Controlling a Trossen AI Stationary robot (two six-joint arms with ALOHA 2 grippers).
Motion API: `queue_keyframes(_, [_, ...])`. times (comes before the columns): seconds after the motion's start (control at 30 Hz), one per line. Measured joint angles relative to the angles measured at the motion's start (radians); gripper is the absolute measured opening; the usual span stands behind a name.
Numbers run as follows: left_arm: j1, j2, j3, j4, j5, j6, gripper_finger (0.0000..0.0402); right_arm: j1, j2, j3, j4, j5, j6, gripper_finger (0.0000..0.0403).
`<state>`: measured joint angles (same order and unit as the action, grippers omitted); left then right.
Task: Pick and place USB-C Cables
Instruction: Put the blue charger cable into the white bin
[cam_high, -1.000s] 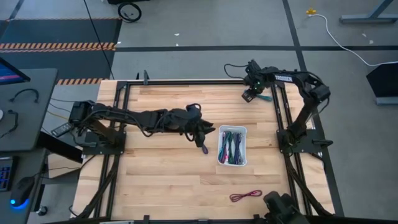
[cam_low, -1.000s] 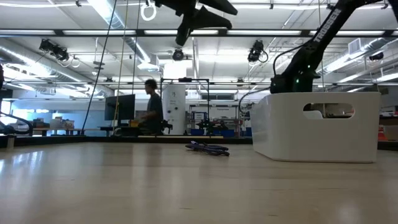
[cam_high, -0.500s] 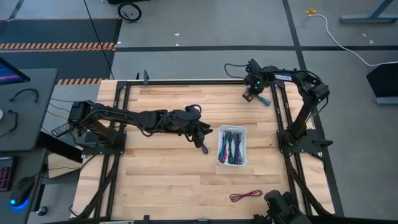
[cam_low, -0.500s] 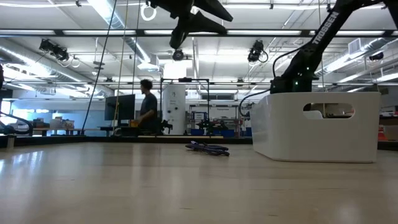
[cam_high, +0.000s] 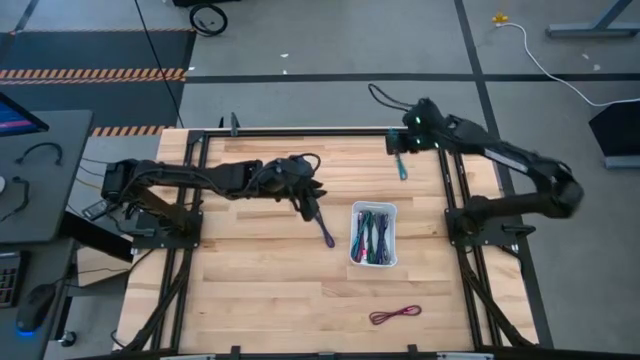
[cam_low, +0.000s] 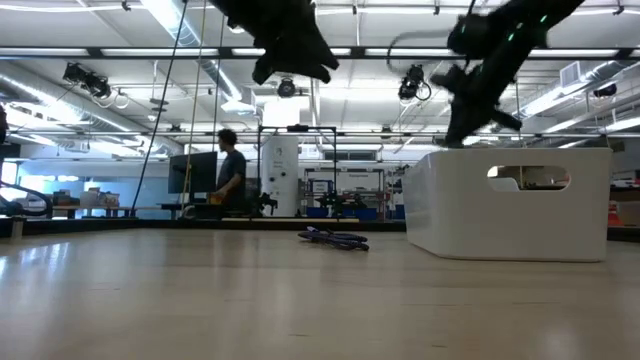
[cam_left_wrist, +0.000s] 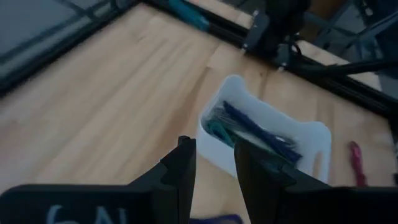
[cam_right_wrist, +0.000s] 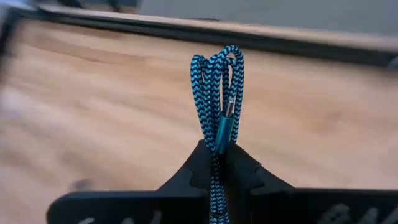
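**Bright and even overall, but the wrist cams are mushy**

Overhead strip lights (cam_low: 180, 30) flood everything, with soft glare on the table (cam_low: 300, 300). Hardly any hard shadows from above. Both wrist views smear badly toward the edges; only the teal cable (cam_right_wrist: 217, 99) looks sharp.

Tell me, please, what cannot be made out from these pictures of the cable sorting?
- Cables in the white tray: too small in the high view to count, blurred in the left wrist view, hidden by the tray wall in the low view.
- Purple cable: cut off by the left wrist picture's bottom edge.
- Right gripper, shut on the teal cable: its lower end is cut off by the picture's bottom edge.
- Left gripper is open.
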<state>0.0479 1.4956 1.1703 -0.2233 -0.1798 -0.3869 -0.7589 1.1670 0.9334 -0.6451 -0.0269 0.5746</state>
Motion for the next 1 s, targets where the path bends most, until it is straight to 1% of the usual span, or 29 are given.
queue_keyframes(0.07, [0.014,-0.008,0.000,-0.035,0.000,0.034,0.0116,0.107,-0.087,-0.016,-0.007,0.037,0.151,0.0019])
queue_keyframes(0.1, [0.020,-0.012,0.000,-0.051,0.000,0.056,0.0116,0.171,-0.122,-0.023,-0.001,0.072,0.233,0.0019])
queue_keyframes(0.2, [0.037,-0.013,0.001,-0.077,0.000,0.109,0.0116,0.386,-0.205,-0.037,-0.001,0.204,0.476,0.0019])
queue_keyframes(0.27, [0.045,-0.011,0.000,-0.097,0.000,0.136,0.0116,0.541,-0.229,-0.039,0.007,0.307,0.631,0.0019])
queue_keyframes(0.33, [0.052,-0.012,0.000,-0.110,0.001,0.159,0.0116,0.687,-0.228,-0.040,0.010,0.420,0.769,0.0019])
queue_keyframes(0.4, [0.056,-0.012,0.000,-0.129,0.001,0.188,0.0116,0.828,-0.200,-0.040,0.026,0.534,0.897,0.0018])
queue_keyframes(0.47, [0.056,-0.012,0.000,-0.134,0.000,0.219,0.0116,0.940,-0.149,-0.040,0.023,0.607,1.020,0.0018])
queue_keyframes(0.53, [0.056,-0.018,0.000,-0.151,0.001,0.245,0.0116,1.022,-0.086,-0.040,0.014,0.652,1.128,0.0018])
queue_keyframes(0.63, [0.049,-0.032,0.000,-0.154,0.026,0.272,0.0116,1.085,0.019,-0.040,-0.028,0.674,1.282,0.0018])
queue_keyframes(0.73, [0.042,-0.048,0.002,-0.149,0.095,0.295,0.0117,1.093,0.111,-0.040,-0.069,0.643,1.392,0.0018])
queue_keyframes(0.8, [0.037,-0.067,0.000,-0.173,0.121,0.302,0.0117,1.085,0.165,-0.040,-0.072,0.600,1.419,0.0018])
queue_keyframes(0.83, [0.032,-0.070,0.001,-0.156,0.128,0.303,0.0117,1.080,0.188,-0.040,-0.072,0.575,1.422,0.0018])
queue_keyframes(1.0, [0.019,-0.087,0.001,-0.158,0.131,0.305,0.0117,1.044,0.284,-0.040,-0.075,0.480,1.423,0.0024])
